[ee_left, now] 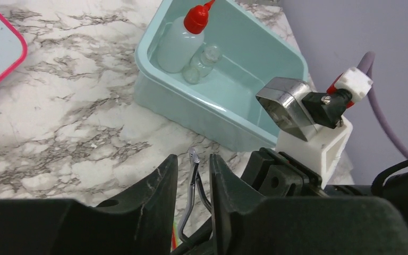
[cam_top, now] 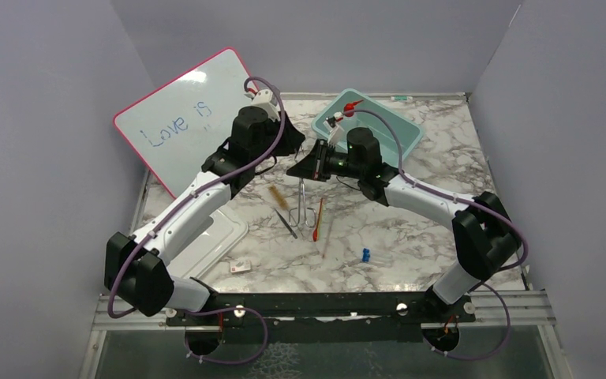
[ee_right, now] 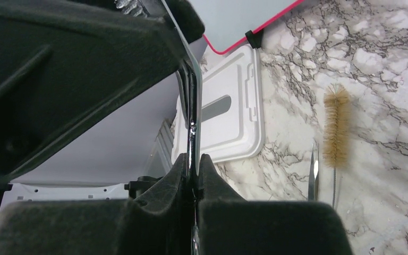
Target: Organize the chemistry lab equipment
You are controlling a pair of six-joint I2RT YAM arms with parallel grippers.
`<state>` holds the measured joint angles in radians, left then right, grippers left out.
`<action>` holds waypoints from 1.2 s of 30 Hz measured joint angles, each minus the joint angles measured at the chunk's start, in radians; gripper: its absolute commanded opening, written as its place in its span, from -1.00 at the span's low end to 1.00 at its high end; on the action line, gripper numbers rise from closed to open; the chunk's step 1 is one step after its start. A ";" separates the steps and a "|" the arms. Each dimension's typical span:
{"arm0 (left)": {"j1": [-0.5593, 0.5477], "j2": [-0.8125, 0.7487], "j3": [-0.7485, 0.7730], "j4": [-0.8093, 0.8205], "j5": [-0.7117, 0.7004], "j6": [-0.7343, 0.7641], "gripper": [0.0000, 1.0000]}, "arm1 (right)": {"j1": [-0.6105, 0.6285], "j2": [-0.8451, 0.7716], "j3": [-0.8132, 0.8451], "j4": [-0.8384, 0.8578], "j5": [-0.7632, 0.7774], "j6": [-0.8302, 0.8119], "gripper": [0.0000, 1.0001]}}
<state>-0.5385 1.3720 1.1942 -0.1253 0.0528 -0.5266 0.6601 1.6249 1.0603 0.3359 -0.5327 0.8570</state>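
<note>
Both arms meet at the metal scissor-like forceps [ee_right: 192, 127].
Right gripper [ee_right: 193, 159] clamped tight on them; left gripper [ee_left: 194, 160] slightly parted, forceps tip showing between.

The left gripper [ee_left: 193, 159] and right gripper [ee_right: 193, 159] meet nose to nose over the rear middle of the marble table [cam_top: 450, 150], blocking the lane between whiteboard [cam_top: 173, 118] and teal tray [cam_top: 394, 126], whose near wall stands just beyond them. A brush [cam_top: 278, 196], tweezers [cam_top: 287, 223], red stick [cam_top: 317, 217] and clear rod [cam_top: 327, 237] litter the centre. A white lid [cam_top: 221, 237] fills the left front; the right front lies open but for a small blue piece [cam_top: 365, 254]
</note>
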 measured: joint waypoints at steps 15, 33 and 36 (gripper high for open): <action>-0.011 -0.035 0.227 -0.167 -0.136 0.177 0.73 | 0.003 -0.174 0.005 -0.072 0.061 -0.166 -0.99; 0.014 -0.094 0.279 -0.193 -0.303 0.298 0.79 | -0.422 -0.270 0.277 -0.513 0.096 -0.520 -0.99; 0.015 -0.093 0.267 -0.195 -0.289 0.288 0.79 | -0.474 -0.242 0.359 -0.575 0.067 -0.597 -0.99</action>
<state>-0.5236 1.2785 1.4612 -0.3206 -0.2363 -0.2386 0.1860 1.3830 1.4189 -0.2386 -0.4656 0.2596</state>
